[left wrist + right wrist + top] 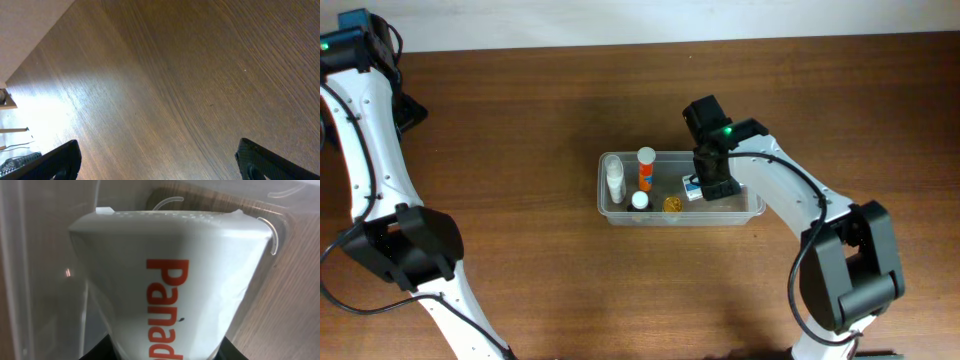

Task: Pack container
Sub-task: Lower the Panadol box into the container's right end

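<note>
The container (pixel 745 207), a clear shallow tub, lies at the table's middle. My right gripper (pixel 712 186) reaches down into its right half, shut on a white box with blue on one end (pixel 692 188). In the right wrist view the same white box (pixel 170 275), with orange lettering, fills the frame between my black fingers (pixel 95 352), with the container's clear wall (pixel 45 255) around it. My left gripper (pixel 160 162) hangs open over bare wood at the far left, with nothing between its fingers.
The tub's left half holds a white bottle (pixel 615 180), an orange bottle with a white cap (pixel 646 168), a small white-capped item (pixel 639 200) and a yellow item (pixel 672 204). The left arm (pixel 370 150) runs along the table's left edge.
</note>
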